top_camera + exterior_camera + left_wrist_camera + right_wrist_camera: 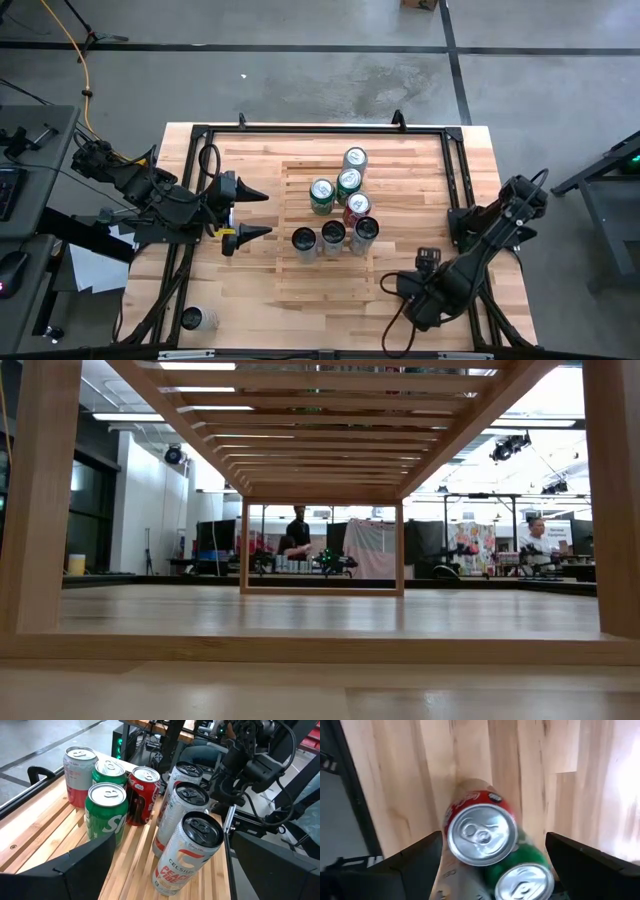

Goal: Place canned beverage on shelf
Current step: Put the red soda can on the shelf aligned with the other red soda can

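Shelf: we see the slatted shelf lying in the middle of the table, between the two arms.
Cans: seven cans stand upright on the shelf, grouped close together on its right half.
Silver row: three tall silver cans stand side by side, nearest the front of the table.
Colour group: behind them we count a red can, two green cans and a pink-and-white can, the last one farthest back.
Loose can: one more can sits off the shelf, at the table's front left corner beside the black frame.
Left gripper: the left gripper hovers at the shelf's left edge, pointing at the silver row; its fingers are spread wide and hold nothing.
Right gripper: the right gripper is low at the front right of the table, pointing straight down; its fingers stand wide apart, and we see no grip on anything.
Low view: we look under the shelf's wooden frame into a room where people sit far behind.
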{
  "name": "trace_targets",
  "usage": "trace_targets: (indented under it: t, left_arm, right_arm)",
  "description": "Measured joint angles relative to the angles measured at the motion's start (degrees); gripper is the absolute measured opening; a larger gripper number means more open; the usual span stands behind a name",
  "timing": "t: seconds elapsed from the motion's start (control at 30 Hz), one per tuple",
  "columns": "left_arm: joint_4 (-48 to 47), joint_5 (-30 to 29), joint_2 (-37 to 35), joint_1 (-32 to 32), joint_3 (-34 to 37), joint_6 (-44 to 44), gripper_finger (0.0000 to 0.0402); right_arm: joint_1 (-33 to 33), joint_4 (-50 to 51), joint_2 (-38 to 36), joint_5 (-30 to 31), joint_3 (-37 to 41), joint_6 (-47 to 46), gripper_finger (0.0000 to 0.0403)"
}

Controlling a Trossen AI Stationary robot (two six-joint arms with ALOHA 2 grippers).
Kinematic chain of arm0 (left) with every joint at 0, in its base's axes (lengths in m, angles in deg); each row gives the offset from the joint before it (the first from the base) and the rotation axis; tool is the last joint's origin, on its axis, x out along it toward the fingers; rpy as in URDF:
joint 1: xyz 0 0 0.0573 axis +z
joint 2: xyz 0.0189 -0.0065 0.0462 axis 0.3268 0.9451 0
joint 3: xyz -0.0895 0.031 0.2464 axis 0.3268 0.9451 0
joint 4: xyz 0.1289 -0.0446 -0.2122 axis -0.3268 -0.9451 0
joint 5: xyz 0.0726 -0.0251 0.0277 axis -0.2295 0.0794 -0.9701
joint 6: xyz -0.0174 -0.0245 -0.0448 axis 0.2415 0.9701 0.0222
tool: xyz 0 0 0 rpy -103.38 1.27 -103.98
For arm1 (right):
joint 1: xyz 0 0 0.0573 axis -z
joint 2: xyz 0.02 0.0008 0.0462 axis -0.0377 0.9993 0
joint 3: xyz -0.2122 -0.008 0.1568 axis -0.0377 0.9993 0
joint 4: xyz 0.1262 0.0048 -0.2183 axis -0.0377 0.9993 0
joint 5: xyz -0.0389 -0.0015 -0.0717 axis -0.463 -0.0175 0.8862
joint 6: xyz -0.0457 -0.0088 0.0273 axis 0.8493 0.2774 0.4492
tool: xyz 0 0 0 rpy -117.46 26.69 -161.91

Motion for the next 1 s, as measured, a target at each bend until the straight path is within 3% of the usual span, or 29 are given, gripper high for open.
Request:
trace_targets:
  t: [0.4,0.67,1.0]
  left_arm:
    - [0.0,0.0,0.0,0.0,0.0,1.0,0.0392]
    - [0.0,0.0,0.0,0.0,0.0,1.0,0.0392]
    - [0.0,0.0,0.0,0.0,0.0,1.0,0.0392]
  right_arm:
    - [0.0,0.5,2.8,-3.0,0.0,5.3,0.0339]
    - [-0.4,-3.4,2.6,-4.2,6.5,4.9,0.0339]
    - [-0.3,-9.5,2.6,-0.6,8.4,5.4,0.0339]
